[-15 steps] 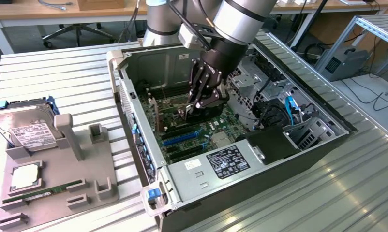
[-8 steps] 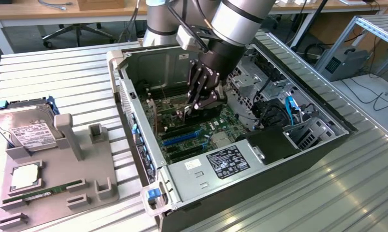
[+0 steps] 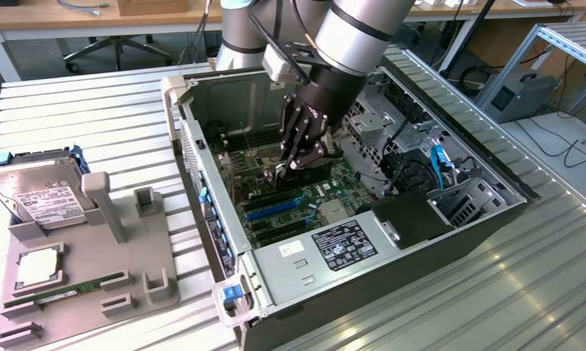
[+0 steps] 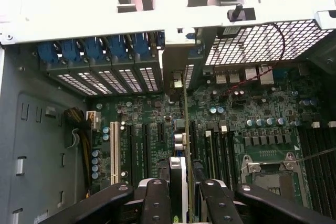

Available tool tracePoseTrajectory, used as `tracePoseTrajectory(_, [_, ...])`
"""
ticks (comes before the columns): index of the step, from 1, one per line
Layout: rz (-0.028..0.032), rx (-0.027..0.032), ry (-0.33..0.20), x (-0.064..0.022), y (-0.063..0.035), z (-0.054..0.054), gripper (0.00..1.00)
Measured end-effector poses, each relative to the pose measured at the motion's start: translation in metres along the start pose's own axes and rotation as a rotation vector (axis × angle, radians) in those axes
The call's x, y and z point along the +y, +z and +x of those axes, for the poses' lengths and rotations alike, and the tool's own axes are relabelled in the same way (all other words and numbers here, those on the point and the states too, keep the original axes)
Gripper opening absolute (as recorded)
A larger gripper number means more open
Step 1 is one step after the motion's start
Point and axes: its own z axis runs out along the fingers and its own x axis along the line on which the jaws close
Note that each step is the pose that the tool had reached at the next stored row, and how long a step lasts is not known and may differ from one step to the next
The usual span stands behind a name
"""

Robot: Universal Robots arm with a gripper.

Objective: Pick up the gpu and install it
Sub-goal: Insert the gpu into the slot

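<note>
The gpu (image 4: 186, 129) shows edge-on as a thin green board with a black cooler and a silver end bracket (image 4: 176, 74). My gripper (image 4: 184, 195) is shut on it, one black finger (image 4: 155, 203) on each side. The card stands upright over the motherboard's expansion slots (image 4: 144, 145), with its bracket against the rear slot openings of the case. In the exterior view my gripper (image 3: 293, 159) reaches down inside the open computer case (image 3: 203, 168), and the gpu (image 3: 275, 173) pokes out below its fingertips, just above the motherboard (image 3: 318, 197).
Inside the case, a power supply (image 3: 344, 245) sits at the near end, and drive cages (image 3: 395, 139) and cables line the exterior view's right. A grey fixture (image 3: 88, 278) on the exterior view's left holds a hard drive (image 3: 39, 197), a CPU (image 3: 38, 265) and a RAM stick (image 3: 64, 292).
</note>
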Motion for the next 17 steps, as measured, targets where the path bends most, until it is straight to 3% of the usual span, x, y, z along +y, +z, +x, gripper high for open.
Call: tracePoseTrajectory(17, [0.0001,-0.0001,0.000,-0.0003,0.0113,0.005,0.27])
